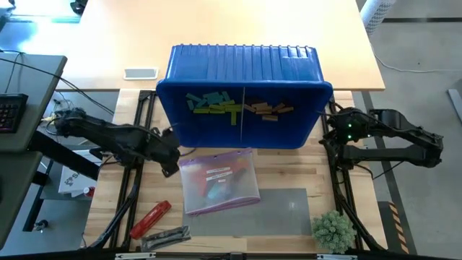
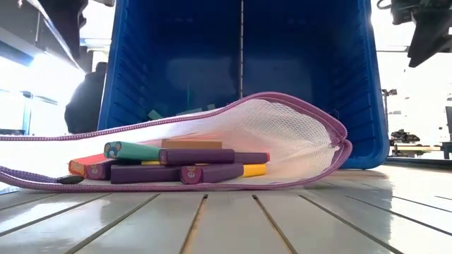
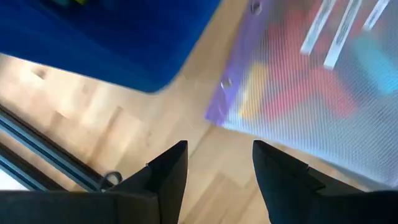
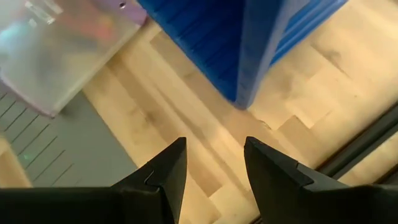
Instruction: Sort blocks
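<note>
A blue bin (image 1: 245, 72) stands at the table's far middle. A divider splits it: teal and lime blocks (image 1: 213, 105) lie in its left part, tan blocks (image 1: 268, 110) in its right. In front of it a clear mesh pouch (image 1: 219, 180) with a purple zip lies flat on the table, holding purple, teal and yellow blocks (image 2: 183, 166). My left gripper (image 3: 217, 149) is open above bare wood, just off the pouch's far left corner (image 3: 217, 112). My right gripper (image 4: 214, 144) is open above the table near the bin's near right corner (image 4: 242, 93). Neither has anything between its fingers.
A grey mat (image 1: 281, 209) lies under and to the right of the pouch. A red cylindrical tool (image 1: 150, 218) and a grey tool (image 1: 166, 236) lie near left. A green plant-like clump (image 1: 333, 230) sits near right. A white flat object (image 1: 141, 73) lies left of the bin.
</note>
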